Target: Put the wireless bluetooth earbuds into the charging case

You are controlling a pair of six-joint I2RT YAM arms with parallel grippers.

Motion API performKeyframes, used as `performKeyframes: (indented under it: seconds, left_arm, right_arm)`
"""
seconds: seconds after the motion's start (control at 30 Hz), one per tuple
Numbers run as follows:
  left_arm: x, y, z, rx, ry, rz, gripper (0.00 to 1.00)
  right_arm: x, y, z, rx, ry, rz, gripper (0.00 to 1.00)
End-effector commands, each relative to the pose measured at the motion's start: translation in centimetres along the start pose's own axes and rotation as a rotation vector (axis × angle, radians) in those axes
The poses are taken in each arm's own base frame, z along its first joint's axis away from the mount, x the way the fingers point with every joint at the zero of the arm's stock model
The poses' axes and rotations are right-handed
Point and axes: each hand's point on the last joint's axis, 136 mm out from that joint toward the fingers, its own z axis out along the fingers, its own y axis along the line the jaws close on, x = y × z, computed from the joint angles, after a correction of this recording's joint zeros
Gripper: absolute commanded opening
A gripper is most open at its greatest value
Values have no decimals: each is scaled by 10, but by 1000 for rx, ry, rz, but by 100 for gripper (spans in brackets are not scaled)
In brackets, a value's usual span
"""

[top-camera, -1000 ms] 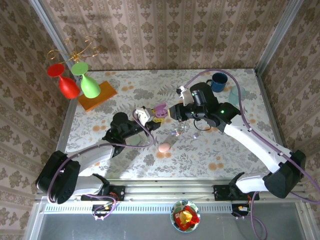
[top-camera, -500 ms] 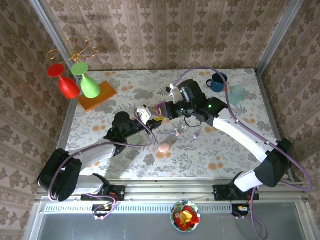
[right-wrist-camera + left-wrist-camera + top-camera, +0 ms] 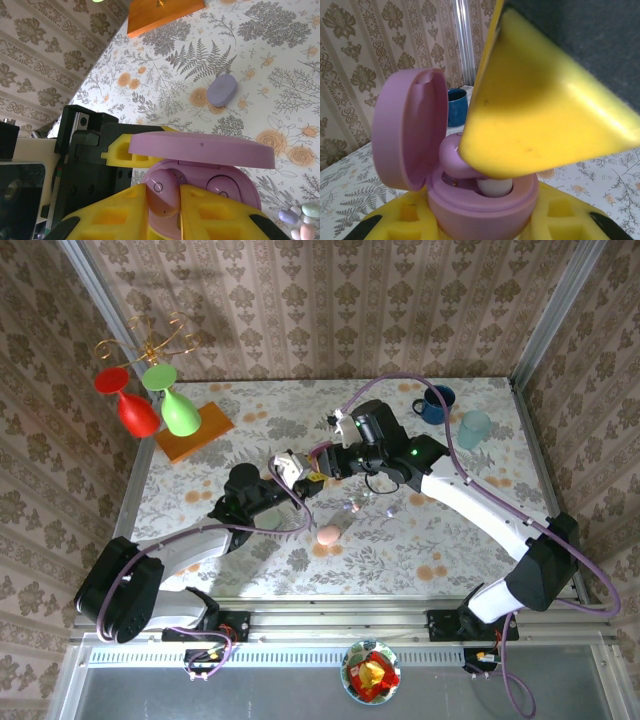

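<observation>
The right gripper (image 3: 162, 200) has swung left to the open case (image 3: 225, 187), pinching a lilac earbud (image 3: 161, 190) at its mouth. The left gripper (image 3: 297, 472) clamps the case from 8 o'clock. Spare buds (image 3: 295, 220) lie at its 5 o'clock.

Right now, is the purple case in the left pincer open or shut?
Open: the purple case has its lid swung up and back, an earbud showing inside.
</observation>
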Motion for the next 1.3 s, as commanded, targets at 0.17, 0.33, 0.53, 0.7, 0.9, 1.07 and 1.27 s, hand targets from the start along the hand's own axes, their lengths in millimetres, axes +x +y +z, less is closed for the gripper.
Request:
performKeyframes:
  seconds: [0.17,0.33,0.53,0.7,0.9,1.07,1.27]
  left_arm:
    - [-26,2,4,-3,-67,13,23]
    - [-24,1,4,3,-65,10,23]
    - [-17,-1,2,10,-49,26,23]
    - [-5,-12,1,64,-31,69,23]
    - [-2,-27,-4,132,-30,90,22]
    - [-1,-32,-7,148,-28,100,22]
    - [-11,-11,-6,29,-35,26,22]
  right_arm:
    - [-6,4,-7,1,-29,4,32]
    - [-8,7,-21,2,-55,-11,35]
    - [-13,13,-48,-45,-132,-6,36]
    - [-26,12,-56,-42,-168,10,36]
    - [-33,5,-37,-29,-105,21,34]
    - [-36,4,-19,-43,-74,33,32]
    - [-25,0,-17,-43,-56,56,32]
